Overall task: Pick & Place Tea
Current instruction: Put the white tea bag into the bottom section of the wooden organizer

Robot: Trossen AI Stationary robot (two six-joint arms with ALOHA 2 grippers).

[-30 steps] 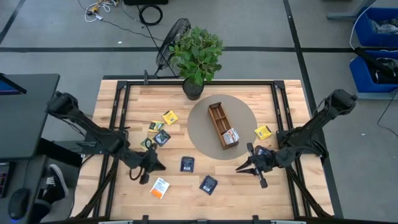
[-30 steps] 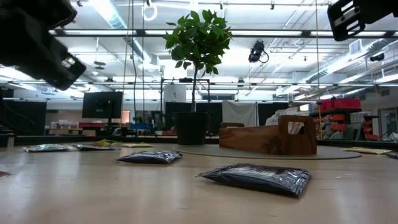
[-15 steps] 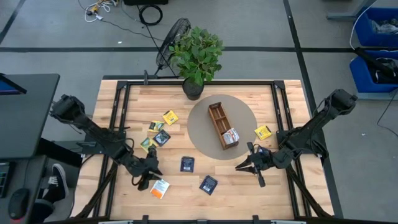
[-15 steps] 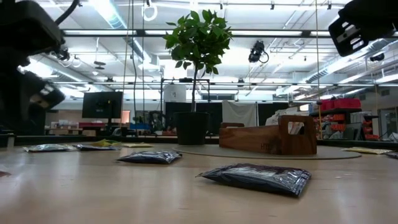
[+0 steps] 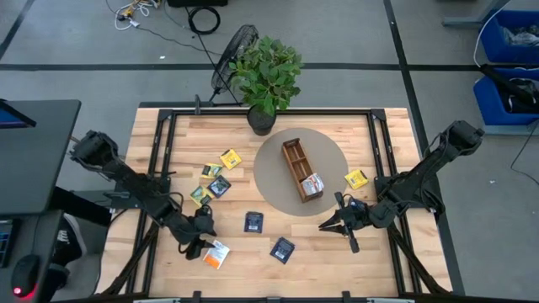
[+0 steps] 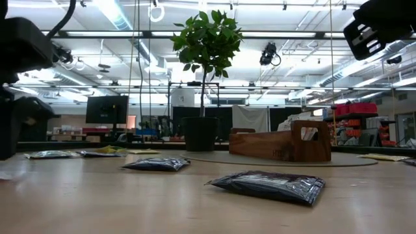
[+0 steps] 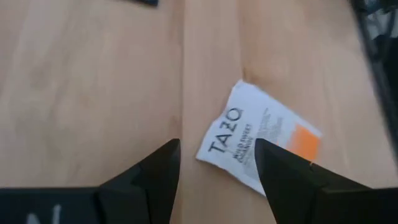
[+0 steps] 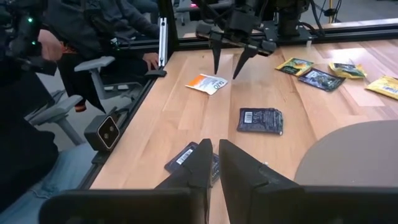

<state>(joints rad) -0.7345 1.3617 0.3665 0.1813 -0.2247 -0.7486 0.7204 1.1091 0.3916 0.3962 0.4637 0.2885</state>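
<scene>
Lying scattered, tea sachets [image 5: 253,221] dot the wooden table [image 5: 253,135]

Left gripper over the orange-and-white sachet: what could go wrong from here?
1. The left gripper stands open above the orange-and-white sachet, but only the sachet's edge lies between the fingers; closing may catch just a corner or miss.
2. The sachet lies flat on the table, so the fingertips could scrape wood or push it aside.
3. The tray already holds a sachet at its near end; placing there may jam.
</scene>
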